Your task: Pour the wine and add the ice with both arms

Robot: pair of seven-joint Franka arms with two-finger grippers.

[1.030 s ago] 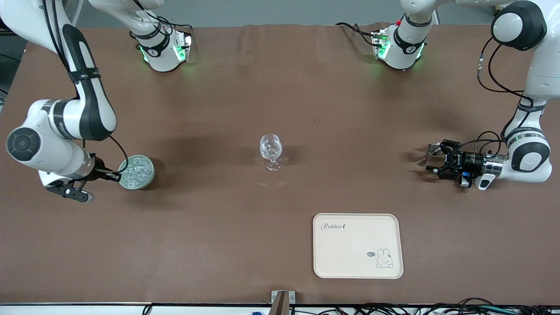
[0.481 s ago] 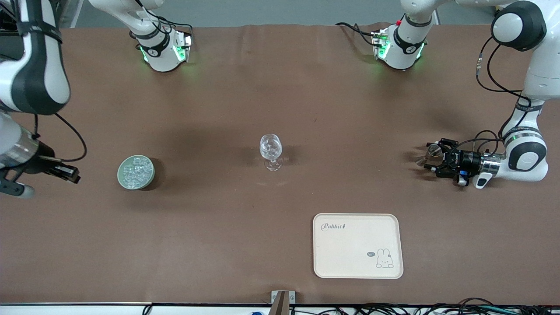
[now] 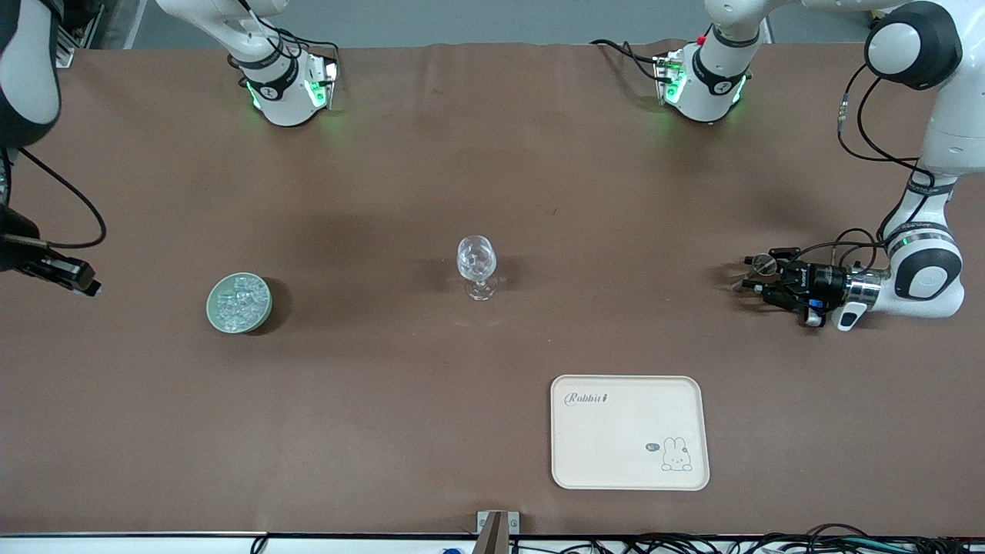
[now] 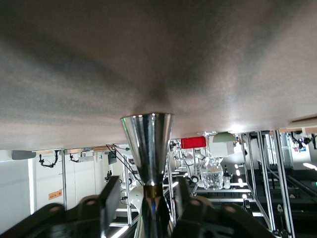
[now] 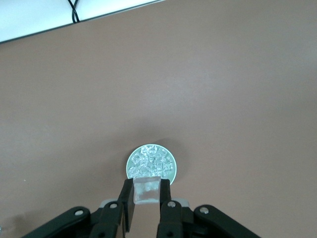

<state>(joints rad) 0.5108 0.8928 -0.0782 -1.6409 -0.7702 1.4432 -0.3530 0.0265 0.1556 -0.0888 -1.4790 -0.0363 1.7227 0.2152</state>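
- Presently, ice (image 5: 147, 190): one clear, glassy cube pinched in the right gripper (image 5: 144, 194), up over the tabletop (image 3: 385, 400) at the right arm's end; more cubes heaped in a green dish (image 3: 239, 303).
- Left gripper (image 3: 758, 278): low at the left arm's end, closing on a steel jigger (image 4: 147, 148).
- Glass (image 3: 476, 265): upright mid-tabletop, well apart from dish and tray (image 3: 629, 432); tray near the front edge.

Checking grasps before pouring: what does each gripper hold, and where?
Right gripper: an ice cube, by two sides. Left gripper: nothing yet, closing on a metal jigger, at its waist.
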